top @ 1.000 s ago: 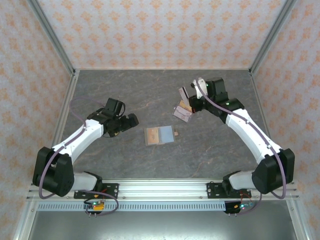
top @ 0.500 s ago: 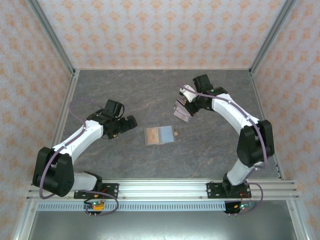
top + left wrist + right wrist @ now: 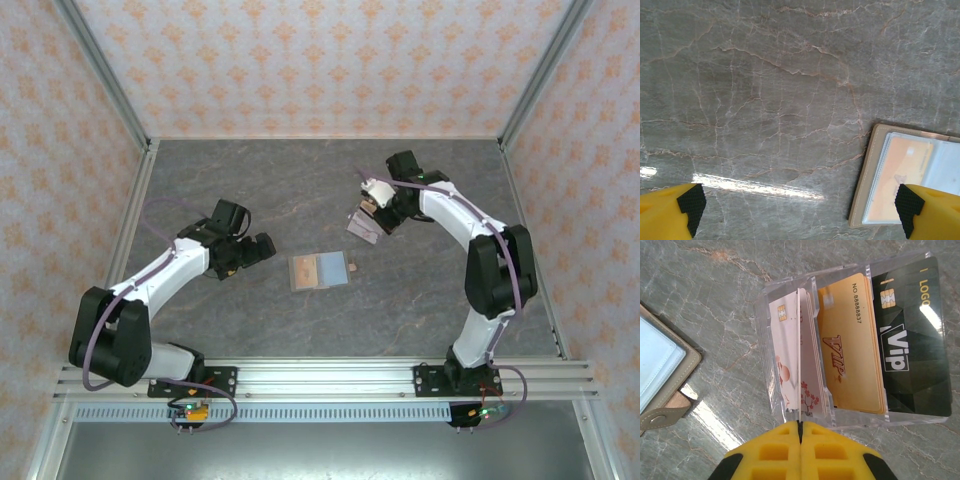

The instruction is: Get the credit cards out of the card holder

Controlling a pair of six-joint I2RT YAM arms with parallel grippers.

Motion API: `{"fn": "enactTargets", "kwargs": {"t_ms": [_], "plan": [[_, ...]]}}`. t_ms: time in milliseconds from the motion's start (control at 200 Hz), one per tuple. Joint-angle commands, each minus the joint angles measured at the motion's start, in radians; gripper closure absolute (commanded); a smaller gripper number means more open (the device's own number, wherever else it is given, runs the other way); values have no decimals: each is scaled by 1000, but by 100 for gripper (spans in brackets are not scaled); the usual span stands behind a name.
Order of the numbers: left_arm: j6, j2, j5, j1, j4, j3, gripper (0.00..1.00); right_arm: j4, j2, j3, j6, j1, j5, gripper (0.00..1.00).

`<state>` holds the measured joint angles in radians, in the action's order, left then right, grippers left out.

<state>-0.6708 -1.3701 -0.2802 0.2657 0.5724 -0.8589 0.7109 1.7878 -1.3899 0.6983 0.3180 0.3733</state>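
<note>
Grey marble table point(image 3: 420, 310), orange-patterned walls point(image 3: 300, 60). The holder point(image 3: 320, 270) lies open at mid-table, an orange card point(image 3: 902, 167) in its slot. The left arm stretches low toward it, left gripper point(image 3: 262, 245) spread wide just beside the holder. The right arm arches at a raised elbow, right gripper point(image 3: 800, 432) with fingers clamped on a white card point(image 3: 799, 355) standing edgewise in the clear stand point(image 3: 765, 365).
</note>
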Motion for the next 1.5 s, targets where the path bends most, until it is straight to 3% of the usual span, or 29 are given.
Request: {"fn": "enactTargets", "kwargs": {"t_ms": [0,135,295,365,621,771,906,1121,1291,1496], "plan": [[17,-1,1,-9,15,-2,0,33,20,-33,25,0,-9,100],[19,-2,1,-10,15,0,0,38,33,-42,18,-1,-18,100],[20,-1,-3,-9,15,-1,0,55,48,-86,-69,-1,-74,71],[20,2,-2,-9,17,-2,0,79,43,-115,-94,-1,-83,64],[12,20,6,-10,21,-1,0,12,-103,-79,-237,-1,-75,59],[4,36,32,-11,31,1,0,-103,-228,15,-501,1,-117,55],[0,57,50,-12,42,6,0,-21,-265,28,-706,20,-152,54],[-21,89,31,-13,12,35,0,-59,-347,151,-871,162,-175,48],[-23,93,19,-14,11,39,0,-177,-362,259,-1005,315,-199,32],[-26,85,-12,-13,0,37,0,-238,-238,270,-1127,439,-237,33]]}}
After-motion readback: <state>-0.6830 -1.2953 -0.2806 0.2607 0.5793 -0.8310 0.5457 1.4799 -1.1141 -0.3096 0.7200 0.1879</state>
